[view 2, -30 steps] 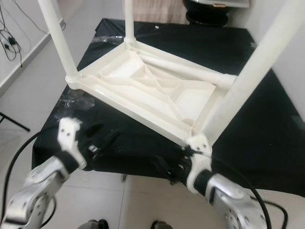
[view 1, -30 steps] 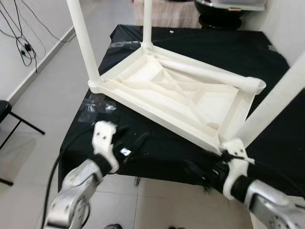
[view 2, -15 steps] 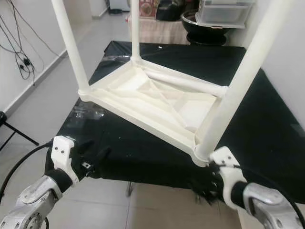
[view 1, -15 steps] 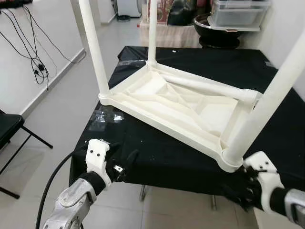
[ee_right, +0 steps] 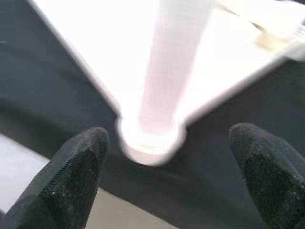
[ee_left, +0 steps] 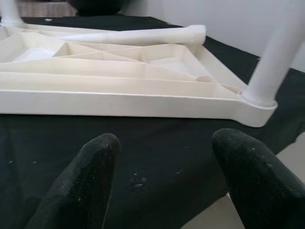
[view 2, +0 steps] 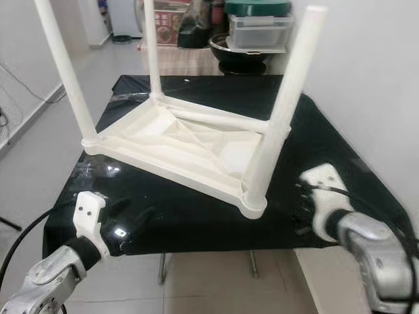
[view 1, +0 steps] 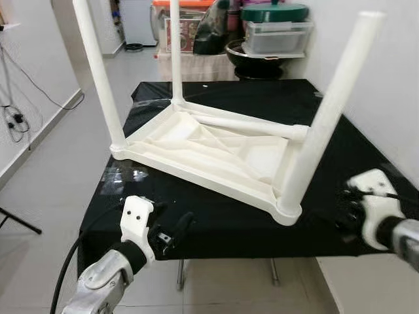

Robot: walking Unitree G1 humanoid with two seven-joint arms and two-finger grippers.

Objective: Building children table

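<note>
A white children's table (view 1: pixel 209 154) lies upside down on a black-covered table (view 1: pixel 366 163). Three legs stand upright in its corners: the near right leg (view 1: pixel 327 111), the near left leg (view 1: pixel 98 75) and a far leg (view 1: pixel 175 52). A fourth leg (view 1: pixel 249 125) lies loose across the underside, by the far right corner. My left gripper (view 1: pixel 171 230) hovers open at the black table's front edge, with its fingers (ee_left: pixel 90 181) pointing at the white frame. My right gripper (ee_right: pixel 167 181) is open and empty, to the right of the near right leg's base and apart from it.
Crumpled clear plastic (view 1: pixel 124 175) lies on the cloth left of the white frame. Boxes and a black bowl (view 1: pixel 262 52) stand behind the table. A white wall (view 1: pixel 393 78) runs close along the right. Cables (view 1: pixel 13 111) hang on the left wall above open floor.
The camera has tilted up, so the whole scene has shifted. My right gripper has drawn back to the right from the near right leg's base. The left gripper stays near the front edge.
</note>
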